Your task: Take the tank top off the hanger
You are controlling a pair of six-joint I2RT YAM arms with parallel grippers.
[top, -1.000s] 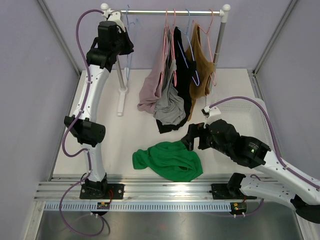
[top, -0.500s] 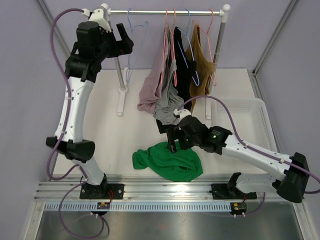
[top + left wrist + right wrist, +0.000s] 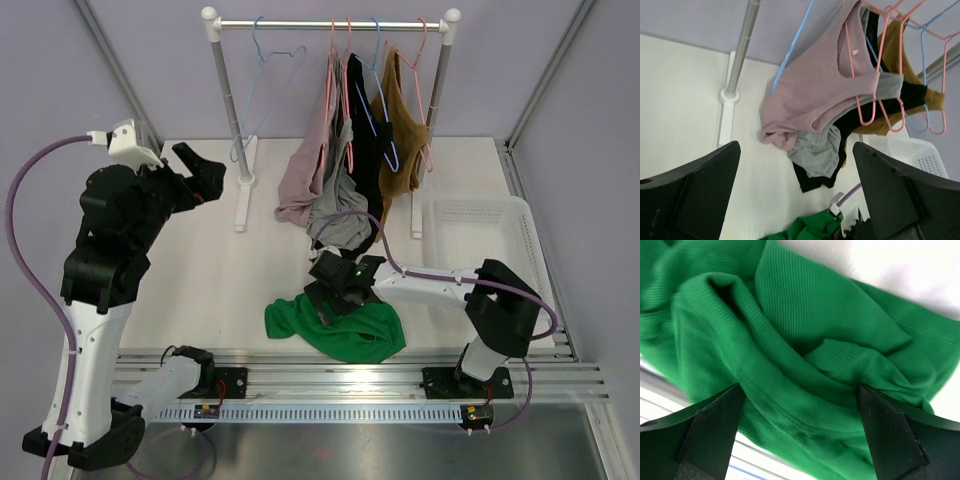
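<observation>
Now the left tool (image 3: pixel 203 172) has dropped back from the rail (image 3: pixel 330 22), fingers spread and empty, leaving the blue hanger (image 3: pixel 265 75) bare; the right tool (image 3: pixel 322 298) has swung in over the green tank top (image 3: pixel 345 328), jaws apart, fabric directly beneath it; the garment looks already freed. Just beyond the fabric, toward that tool's own base, runs the near edge of the bench (image 3: pixel 230 280); bare bench opens to its left, with the basket (image 3: pixel 480 225) well off to its right.
</observation>
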